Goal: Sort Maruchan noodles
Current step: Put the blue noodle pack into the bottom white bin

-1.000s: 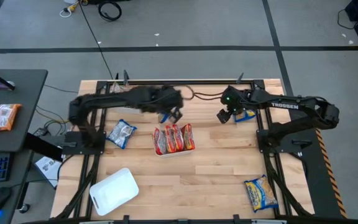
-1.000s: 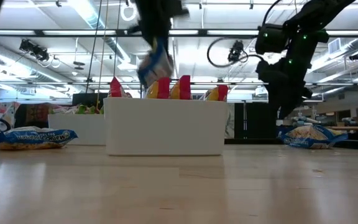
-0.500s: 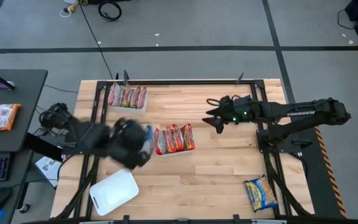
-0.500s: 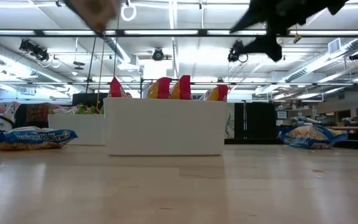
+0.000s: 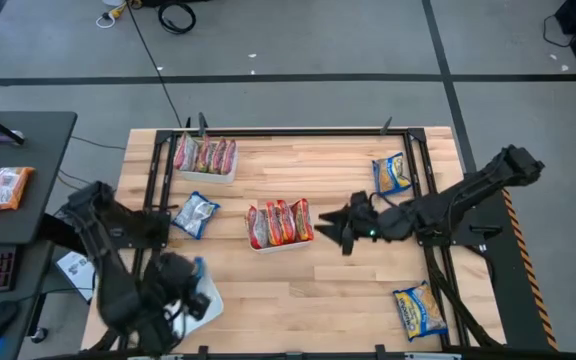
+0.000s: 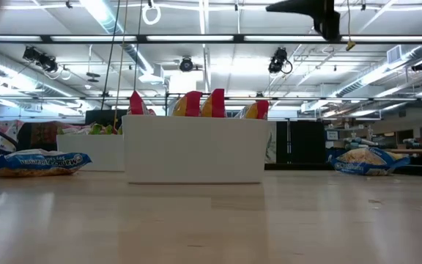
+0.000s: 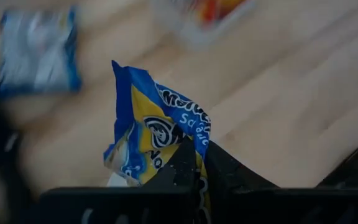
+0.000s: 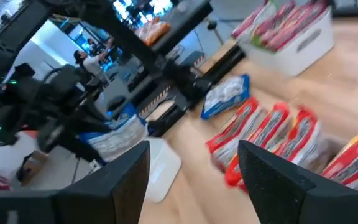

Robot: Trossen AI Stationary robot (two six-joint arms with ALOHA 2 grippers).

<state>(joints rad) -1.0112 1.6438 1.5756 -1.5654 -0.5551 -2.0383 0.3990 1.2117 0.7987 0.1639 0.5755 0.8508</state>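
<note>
Pale wooden plank table [image 5: 298, 275] inside a black metal frame, on a grey floor crossed by dark tape lines. Left gripper [image 5: 190, 290], over the near left corner above a white rectangular plastic tray [image 5: 208, 300], has its jaws clamped on a blue-and-yellow crinkly ramen packet [image 7: 160, 134]. Right gripper [image 5: 340, 228], raised just right of the central white tray [image 5: 280, 243], holds nothing; its dark fingers [image 8: 120, 186] stand apart in the right wrist view. The central tray holds red-orange packets [image 5: 279, 221] standing on edge; a third white tray [image 5: 205, 172] at the far left holds pink-purple packets [image 5: 205, 154]. A loose blue-and-white packet lies left of the central tray [image 5: 195, 214], and loose blue-and-yellow packets lie at the far right [image 5: 392, 175] and at the near right corner [image 5: 418, 310]. A dark desk [image 5: 28, 150] stands left of the table. The low view shows a large hall with ceiling strip lights [image 6: 101, 11] behind the table.
</note>
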